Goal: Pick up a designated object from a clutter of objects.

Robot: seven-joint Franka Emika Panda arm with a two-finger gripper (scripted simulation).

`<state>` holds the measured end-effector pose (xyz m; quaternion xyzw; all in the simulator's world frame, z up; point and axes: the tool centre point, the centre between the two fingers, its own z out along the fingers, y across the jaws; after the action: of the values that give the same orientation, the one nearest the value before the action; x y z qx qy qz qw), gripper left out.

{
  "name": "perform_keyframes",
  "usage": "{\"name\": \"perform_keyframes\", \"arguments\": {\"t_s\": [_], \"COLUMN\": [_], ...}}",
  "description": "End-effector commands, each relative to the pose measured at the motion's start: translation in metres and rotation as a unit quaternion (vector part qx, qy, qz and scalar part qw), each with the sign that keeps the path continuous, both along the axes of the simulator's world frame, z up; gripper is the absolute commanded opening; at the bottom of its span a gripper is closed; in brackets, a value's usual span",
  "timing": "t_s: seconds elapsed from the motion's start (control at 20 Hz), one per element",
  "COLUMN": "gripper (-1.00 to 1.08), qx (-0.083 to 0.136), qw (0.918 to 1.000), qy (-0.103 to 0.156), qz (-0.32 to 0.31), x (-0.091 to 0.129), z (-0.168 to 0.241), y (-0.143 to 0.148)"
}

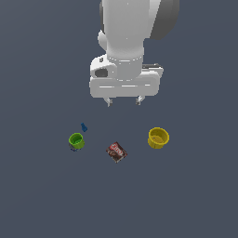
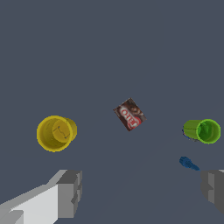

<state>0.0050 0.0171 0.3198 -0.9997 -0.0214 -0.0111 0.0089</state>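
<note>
Spread fingers [image 2: 70, 192] raised, tiny blue piece [image 1: 84, 127] lying apart below

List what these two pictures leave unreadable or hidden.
- Blue piece: too small in both views to identify.
- Packet: label lettering too small to read in the exterior view.
- Gripper: both fingers cut by the wrist view's edge.
- Arm: cropped by the exterior view's top edge.
</note>
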Motion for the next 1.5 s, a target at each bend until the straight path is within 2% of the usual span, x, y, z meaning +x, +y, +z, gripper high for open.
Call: {"name": "perform_keyframes", "arguments": {"t_s": [0.0, 0.5, 1.0, 1.45], "gripper": [1.00, 1.00, 1.00, 1.00], "qx": [0.000, -0.014, -0.016, -0.021], "qw": [1.0000, 0.9993, 0.9993, 0.9983], "qy": [0.000, -0.034, -0.030, -0.022], "qz": [0.000, 0.008, 0.017, 0.049], "x": [0.000, 0.011, 0.011, 0.007], "z": [0.000, 0.025, 0.010, -0.037], "y": [0.000, -0.001, -0.015, -0.059]}}
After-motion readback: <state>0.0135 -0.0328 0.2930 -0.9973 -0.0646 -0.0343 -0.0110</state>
